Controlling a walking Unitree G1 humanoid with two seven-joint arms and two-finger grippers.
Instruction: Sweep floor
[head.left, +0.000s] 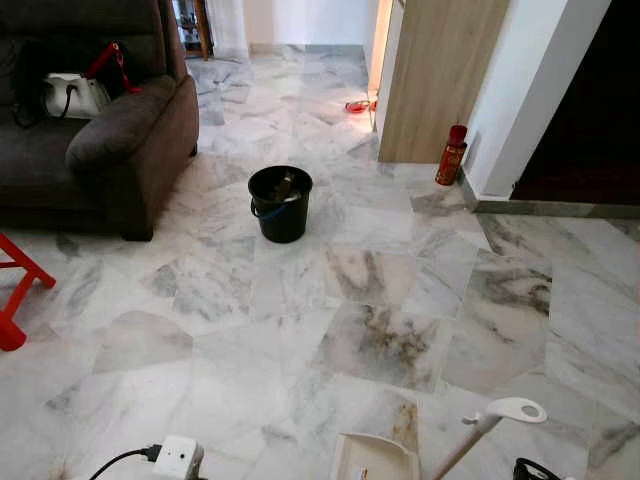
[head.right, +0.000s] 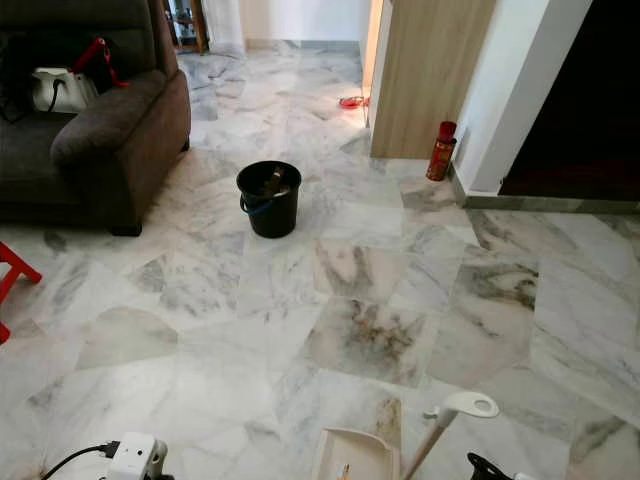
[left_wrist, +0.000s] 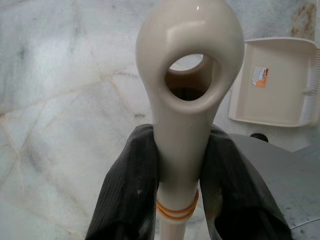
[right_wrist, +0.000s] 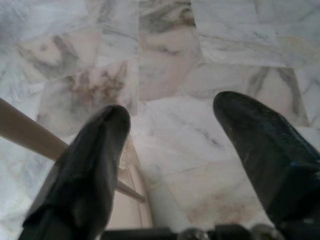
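the left gripper (left_wrist: 182, 190) is clamped around the cream plastic handle with a hanging loop (left_wrist: 187, 85), its black fingers (left_wrist: 125, 195) pressed on both sides, with the cream plastic dustpan (head.left: 375, 460) on the floor just beside the pole at the near edge. the right gripper (right_wrist: 172, 150) hangs spread apart over bare white veined marble floor (head.left: 380, 290). open tiles stretch ahead to a black round bucket (head.left: 280, 203), with a dark grey fabric sofa (head.left: 120, 130) far left and a wood-panelled wall corner (head.left: 435, 70) far right.

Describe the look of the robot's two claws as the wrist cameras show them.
Both are pairs of long black fingers with rounded tips. The left claw has fingers with a fine ribbed, fabric-like texture and a few pale scuffs; a grey metal surface shows beside them. The right claw has smooth, slightly glossy fingers, one finely dimpled.
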